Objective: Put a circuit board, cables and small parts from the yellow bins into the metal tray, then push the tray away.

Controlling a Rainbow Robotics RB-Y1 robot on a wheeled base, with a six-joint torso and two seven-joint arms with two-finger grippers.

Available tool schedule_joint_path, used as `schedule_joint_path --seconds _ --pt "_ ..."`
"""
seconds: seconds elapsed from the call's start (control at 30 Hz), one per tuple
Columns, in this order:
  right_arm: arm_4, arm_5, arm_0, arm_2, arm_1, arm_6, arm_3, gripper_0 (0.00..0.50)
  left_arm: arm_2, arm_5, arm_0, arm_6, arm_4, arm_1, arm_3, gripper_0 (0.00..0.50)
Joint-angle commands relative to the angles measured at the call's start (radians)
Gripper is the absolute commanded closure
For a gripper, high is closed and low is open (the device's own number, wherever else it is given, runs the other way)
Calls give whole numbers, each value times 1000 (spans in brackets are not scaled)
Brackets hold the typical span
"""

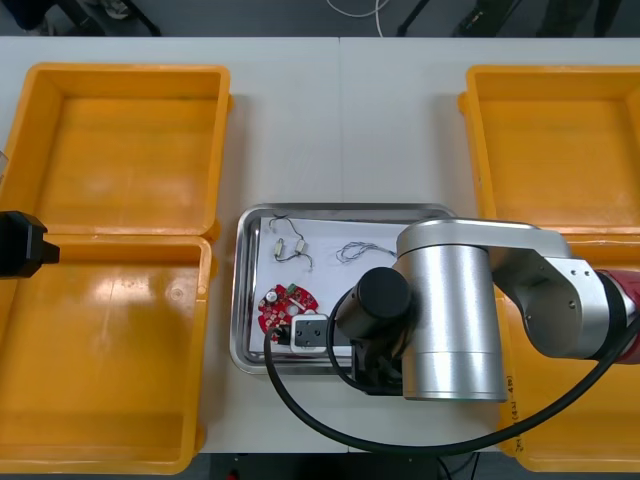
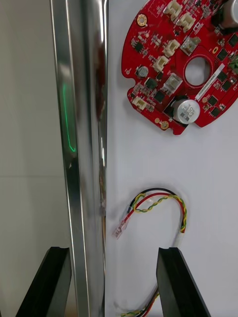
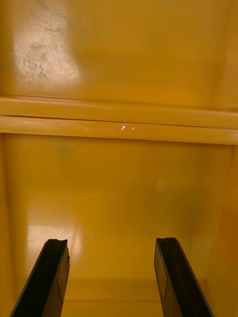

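Astride the near wall of the metal tray (image 2: 82, 124), the right gripper (image 2: 113, 252) stands wide — one finger outside, one inside — placed, I judge, to grip it. Over a yellow bin (image 3: 119, 198) the left gripper (image 3: 111, 242) hangs open.

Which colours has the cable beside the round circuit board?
The cable is twisted red and yellow with a black strand; the right wrist view shows it best.

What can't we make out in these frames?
- Front view: the right arm hides the right gripper and the metal tray's near right corner.
- Right wrist view: edges cut off the circuit board and the red and yellow cable.
- Front view: the left edge cuts off the left arm, over the yellow bins.
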Motion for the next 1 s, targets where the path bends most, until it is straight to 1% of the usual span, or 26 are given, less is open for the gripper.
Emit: schedule_joint_path --seconds 0.03,0.13,0.23,0.8,1.0 --pt "55 -9 -3 27 62 13 33 0 30 6 21 -90 7 44 -30 0" --pt "78 -9 6 37 84 16 63 0 30 6 21 -90 7 44 -30 0" --pt "86 -9 19 42 99 16 85 0 30 6 21 -90 7 44 -30 0" --pt "194 -40 86 112 110 9 88 0 30 6 21 -90 7 44 -30 0" --pt "210 -38 97 125 117 6 88 0 30 6 21 -90 7 44 -30 0"
